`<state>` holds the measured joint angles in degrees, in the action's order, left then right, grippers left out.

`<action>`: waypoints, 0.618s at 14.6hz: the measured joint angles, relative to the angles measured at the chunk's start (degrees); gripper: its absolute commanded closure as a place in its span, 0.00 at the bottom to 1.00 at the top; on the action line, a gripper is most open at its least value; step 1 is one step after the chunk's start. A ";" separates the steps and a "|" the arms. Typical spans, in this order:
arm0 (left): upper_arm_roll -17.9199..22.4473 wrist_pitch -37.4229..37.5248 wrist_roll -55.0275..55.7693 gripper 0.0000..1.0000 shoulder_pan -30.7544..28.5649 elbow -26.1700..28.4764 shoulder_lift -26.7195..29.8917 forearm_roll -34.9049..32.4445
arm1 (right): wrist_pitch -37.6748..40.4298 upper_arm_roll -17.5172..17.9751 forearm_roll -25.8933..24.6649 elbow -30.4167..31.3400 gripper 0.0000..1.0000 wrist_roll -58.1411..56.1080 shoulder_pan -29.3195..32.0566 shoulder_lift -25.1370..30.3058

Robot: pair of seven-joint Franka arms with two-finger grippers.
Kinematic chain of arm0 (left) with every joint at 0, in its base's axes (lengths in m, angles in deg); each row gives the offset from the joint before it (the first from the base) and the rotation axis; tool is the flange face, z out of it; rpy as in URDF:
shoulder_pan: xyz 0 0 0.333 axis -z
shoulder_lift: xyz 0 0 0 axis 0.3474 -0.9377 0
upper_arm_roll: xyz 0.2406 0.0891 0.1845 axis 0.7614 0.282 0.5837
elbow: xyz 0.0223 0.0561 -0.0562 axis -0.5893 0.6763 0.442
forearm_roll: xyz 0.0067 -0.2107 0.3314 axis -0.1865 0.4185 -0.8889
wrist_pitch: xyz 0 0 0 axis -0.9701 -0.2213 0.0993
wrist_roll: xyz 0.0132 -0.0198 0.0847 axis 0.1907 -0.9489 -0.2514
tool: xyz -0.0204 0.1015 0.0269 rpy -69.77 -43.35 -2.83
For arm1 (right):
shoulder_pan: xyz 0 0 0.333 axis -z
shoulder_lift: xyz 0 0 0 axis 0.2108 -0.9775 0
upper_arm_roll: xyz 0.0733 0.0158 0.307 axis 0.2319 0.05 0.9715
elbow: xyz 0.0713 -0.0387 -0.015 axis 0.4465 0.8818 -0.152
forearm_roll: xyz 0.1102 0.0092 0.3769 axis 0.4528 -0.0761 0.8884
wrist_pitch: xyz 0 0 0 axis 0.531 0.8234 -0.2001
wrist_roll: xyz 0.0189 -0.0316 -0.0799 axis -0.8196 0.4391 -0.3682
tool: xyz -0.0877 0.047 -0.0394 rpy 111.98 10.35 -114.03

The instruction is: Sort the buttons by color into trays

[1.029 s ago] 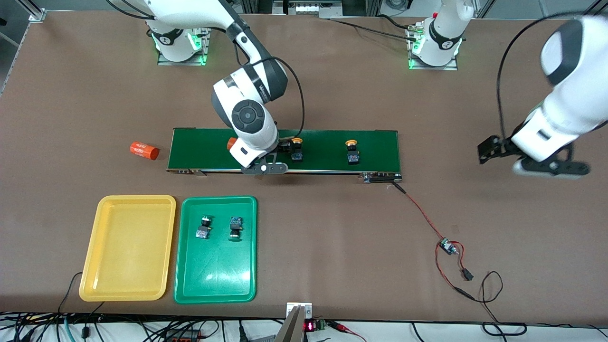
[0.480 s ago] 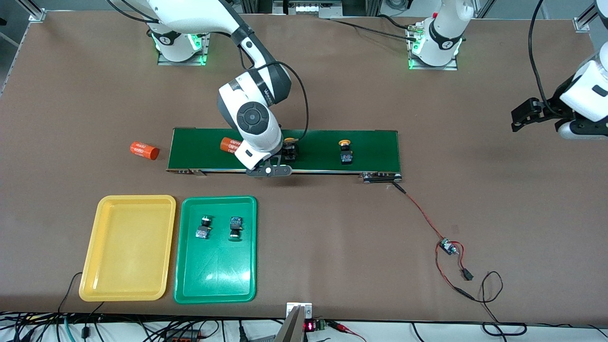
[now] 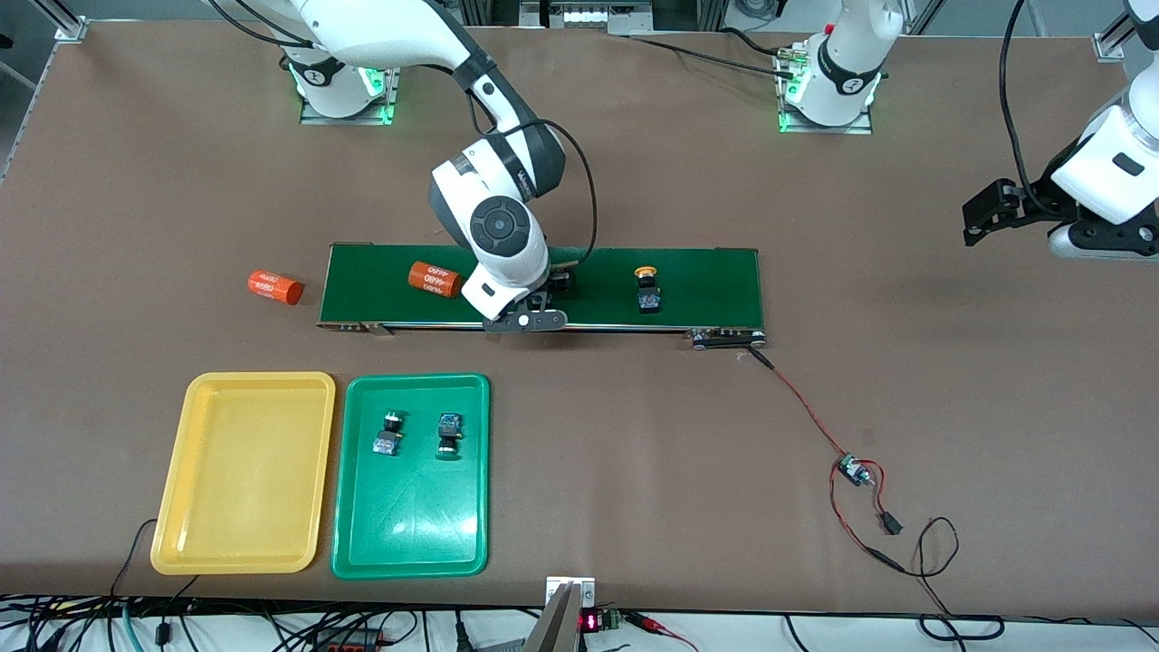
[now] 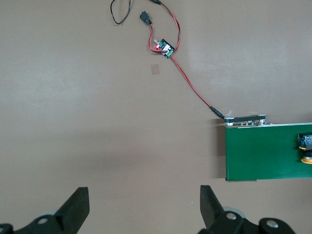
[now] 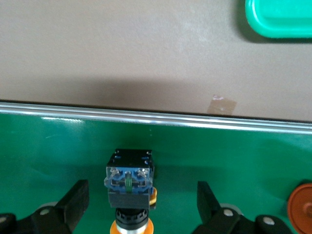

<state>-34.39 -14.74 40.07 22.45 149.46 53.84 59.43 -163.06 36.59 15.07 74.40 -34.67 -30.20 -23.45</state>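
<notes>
Fingers spread, my right claw [image 5: 139,204] straddles a yellow-capped button [image 5: 129,187] on the conveyor belt [image 3: 706,281]; I hold the left claw [image 4: 144,209], also parted, over bare tabletop [image 3: 905,362].

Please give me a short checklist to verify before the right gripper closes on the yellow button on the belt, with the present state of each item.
1. Right gripper open: ok, its fingers stand apart.
2. Yellow-capped button between the fingers: ok, it sits in the gap on the conveyor belt, touching neither finger.
3. Orange cylinder out of the grasp: ok, it lies on the belt beside the gripper, apart from the button.
4. Yellow tray ready: ok, nothing lies in it.
5. Green tray sorted: ok, two buttons lie in it.
6. Left gripper out of the way: ok, it waits open over bare table at the left arm's end.
</notes>
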 measured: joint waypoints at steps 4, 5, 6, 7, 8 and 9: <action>-0.09 0.26 0.00 0.00 0.01 -0.07 -0.02 0.00 | 0.07 0.00 0.12 0.29 0.93 0.06 -0.47 -0.68; -0.22 0.30 0.00 0.00 0.06 -0.09 -0.02 0.00 | 0.07 0.00 0.14 0.29 0.99 0.18 -0.54 -0.70; -0.34 0.32 0.00 0.00 0.10 -0.11 -0.02 0.00 | 0.07 -0.04 0.15 0.27 1.00 0.21 -0.52 -0.68; -0.39 0.34 0.00 0.00 0.12 -0.14 -0.02 0.00 | 0.02 -0.19 0.16 0.13 1.00 0.22 -0.47 -0.66; -0.38 0.35 0.00 0.00 0.12 -0.18 -0.02 0.00 | -0.11 -0.52 0.16 -0.33 1.00 0.25 -0.35 -0.62; -0.38 0.37 0.00 0.00 0.12 -0.22 -0.02 0.00 | -0.28 -0.89 0.17 -1.27 1.00 0.48 0.11 -0.56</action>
<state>-34.77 -14.37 40.07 22.57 149.24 53.82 59.43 -163.34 35.70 15.24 73.13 -34.20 -30.09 -24.01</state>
